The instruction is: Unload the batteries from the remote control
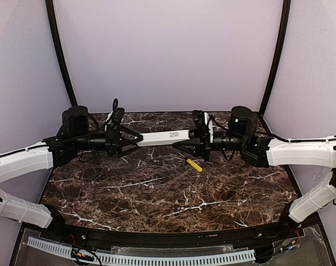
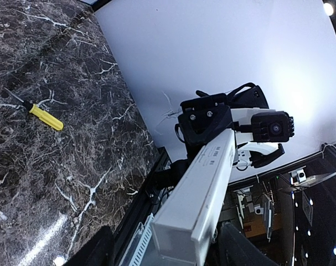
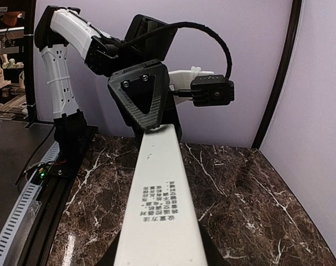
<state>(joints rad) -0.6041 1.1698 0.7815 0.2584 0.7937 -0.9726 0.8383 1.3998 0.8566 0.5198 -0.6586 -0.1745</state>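
The remote control, a long white bar with small dark print near its right end, hangs level above the marble table between both grippers. My left gripper is open at its left end. My right gripper is shut on its right end. In the left wrist view the remote runs from my left gripper to the right gripper's black jaw. In the right wrist view the remote shows its printed face, with my right gripper at the bottom edge. No battery is in view.
A yellow stick with a dark tip lies on the marble table below the right gripper; it also shows in the left wrist view. Black frame posts stand at the back corners, with pale walls behind.
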